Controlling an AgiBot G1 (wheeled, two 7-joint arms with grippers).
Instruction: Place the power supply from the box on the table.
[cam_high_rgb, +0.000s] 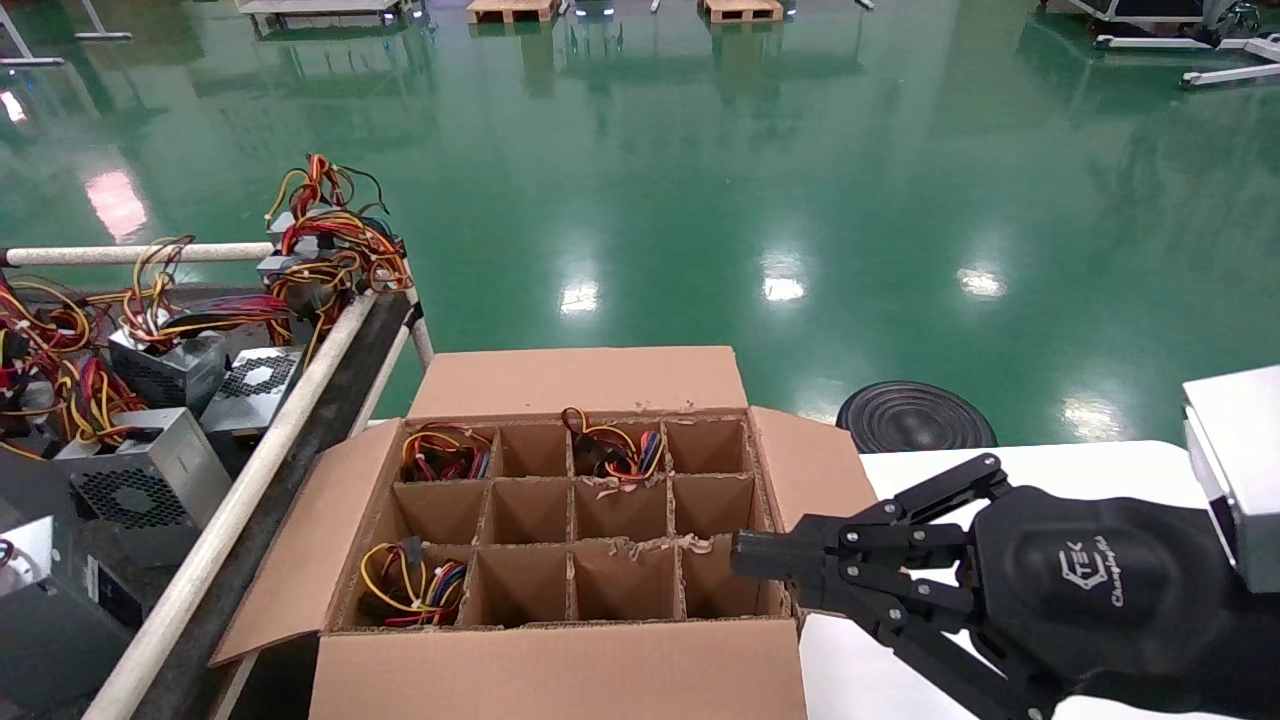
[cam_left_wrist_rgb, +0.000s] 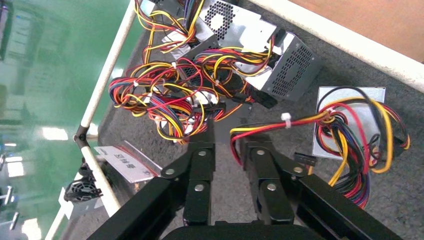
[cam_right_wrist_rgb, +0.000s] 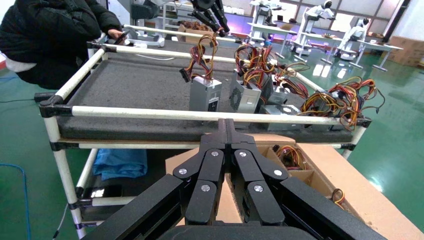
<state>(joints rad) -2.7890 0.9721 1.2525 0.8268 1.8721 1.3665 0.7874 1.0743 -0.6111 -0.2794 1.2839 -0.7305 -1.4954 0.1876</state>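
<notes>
**Readable markings: one logo on the right gripper**

In the head view, the black housing of the right gripper (cam_high_rgb: 745, 570) carries a pale printed logo: an angular emblem with the letters "TEK", and beneath it a line of slanted script too small to read with certainty. In the left wrist view, a label (cam_left_wrist_rgb: 122, 162) on a grey unit at the tabletop's rail shows print that cannot be made out. No other text is readable.
</notes>
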